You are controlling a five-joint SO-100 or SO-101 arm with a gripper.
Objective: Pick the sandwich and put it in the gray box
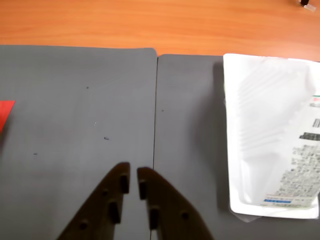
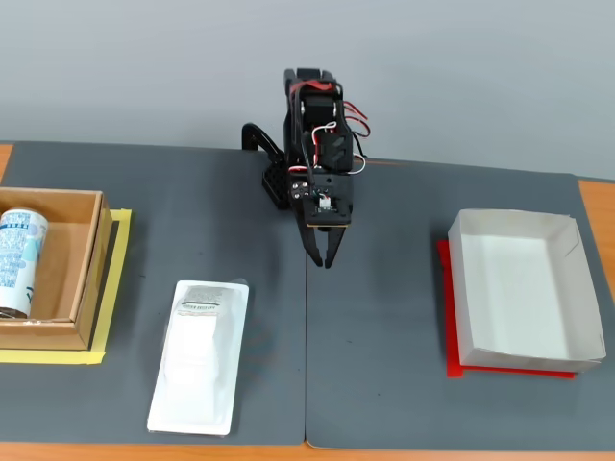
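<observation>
The sandwich (image 2: 199,357), a long flat white wrapped pack with a small label at its far end, lies on the dark mat at the front left of the fixed view. In the wrist view the sandwich (image 1: 270,135) fills the right side, printed text along its edge. The gray box (image 2: 524,288), a shallow pale tray, sits at the right on a red sheet and holds nothing. My gripper (image 2: 325,259) hangs over the mat seam between them, shut and holding nothing. In the wrist view, the gripper (image 1: 133,172) points along the seam, well left of the pack.
A brown cardboard box (image 2: 91,274) on yellow tape stands at the left with a blue-white can (image 2: 17,259) inside. A corner of the red sheet (image 1: 5,112) shows at the wrist view's left edge. Bare wooden tabletop (image 1: 150,22) lies beyond the mats.
</observation>
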